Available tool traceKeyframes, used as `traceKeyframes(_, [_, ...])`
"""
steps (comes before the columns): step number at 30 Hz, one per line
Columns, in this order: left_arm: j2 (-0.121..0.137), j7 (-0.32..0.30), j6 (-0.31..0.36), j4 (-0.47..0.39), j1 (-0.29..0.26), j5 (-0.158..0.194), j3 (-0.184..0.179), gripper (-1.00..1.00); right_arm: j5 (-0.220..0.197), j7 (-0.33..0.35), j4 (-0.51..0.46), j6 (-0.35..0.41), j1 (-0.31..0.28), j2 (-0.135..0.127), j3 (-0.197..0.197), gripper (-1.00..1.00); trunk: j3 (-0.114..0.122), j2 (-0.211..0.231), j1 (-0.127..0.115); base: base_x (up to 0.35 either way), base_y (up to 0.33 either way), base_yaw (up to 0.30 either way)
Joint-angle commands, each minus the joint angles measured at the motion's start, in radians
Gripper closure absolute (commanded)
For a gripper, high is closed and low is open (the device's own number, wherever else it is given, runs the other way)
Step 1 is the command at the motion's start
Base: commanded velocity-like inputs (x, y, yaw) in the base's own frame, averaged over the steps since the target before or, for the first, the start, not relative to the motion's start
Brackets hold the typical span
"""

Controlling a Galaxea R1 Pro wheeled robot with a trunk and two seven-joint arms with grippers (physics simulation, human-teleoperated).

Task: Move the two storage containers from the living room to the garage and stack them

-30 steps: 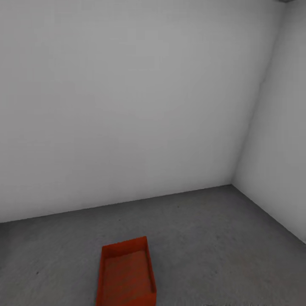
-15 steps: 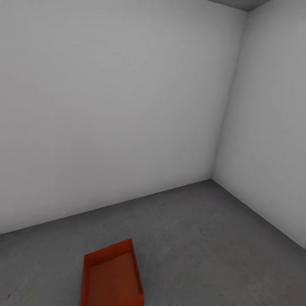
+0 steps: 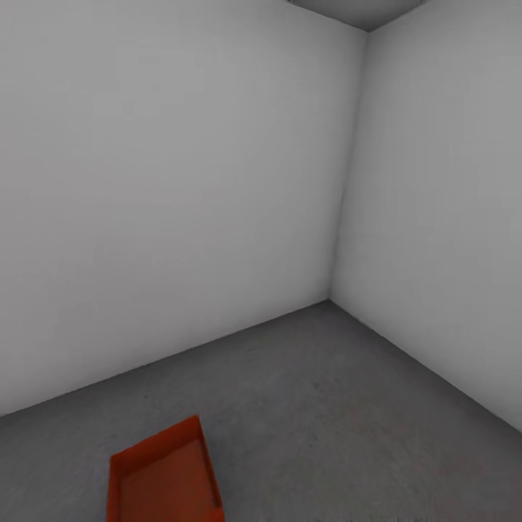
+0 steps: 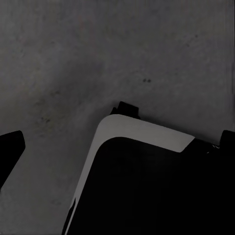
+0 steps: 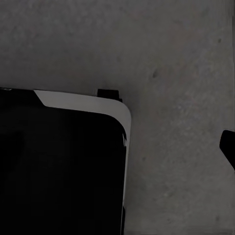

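One red-orange open-top storage container (image 3: 163,478) rests on the garage's dark grey concrete floor (image 3: 326,413), low and left in the head view, empty inside and cut off by the picture's lower edge. In the left wrist view my left gripper (image 4: 117,142) hangs above the floor with its dark fingertips (image 4: 10,149) far apart and nothing between them. The right gripper (image 5: 117,142) shows one dark fingertip (image 5: 228,145) at the frame's edge, also spread wide and holding nothing.
Two plain white walls meet in a corner (image 3: 341,217) ahead and to the right. My own black base with a white rim (image 4: 142,129) sits under both wrist cameras (image 5: 83,103). Bare concrete stretches right of the container.
The whole head view has swung to the right, so the corner and the container sit further left in the picture. The container itself lies where it was.
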Motion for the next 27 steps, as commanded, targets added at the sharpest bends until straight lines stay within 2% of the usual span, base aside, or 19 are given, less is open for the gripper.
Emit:
traceKeyframes(1, [0.000, 0.003, -0.002, 0.000, 0.000, 0.008, -0.009, -1.00, -0.009, -0.001, 0.003, -0.006, -0.001, 0.000, 0.009, -1.00, 0.000, -0.001, 0.000, 0.000, 0.000, -0.286])
traceKeyframes(12, [0.000, 0.004, -0.002, 0.000, 0.000, 0.008, -0.009, -1.00, -0.010, -0.001, 0.003, -0.005, -0.001, 0.005, 0.009, -1.00, 0.010, -0.001, 0.000, 0.000, 0.000, -0.254])
traceKeyframes(27, [0.000, 0.004, -0.002, 0.000, 0.000, 0.008, -0.009, -1.00, -0.010, -0.001, 0.003, -0.005, -0.001, 0.008, 0.009, -1.00, 0.030, -0.001, 0.000, 0.000, 0.000, -0.181])
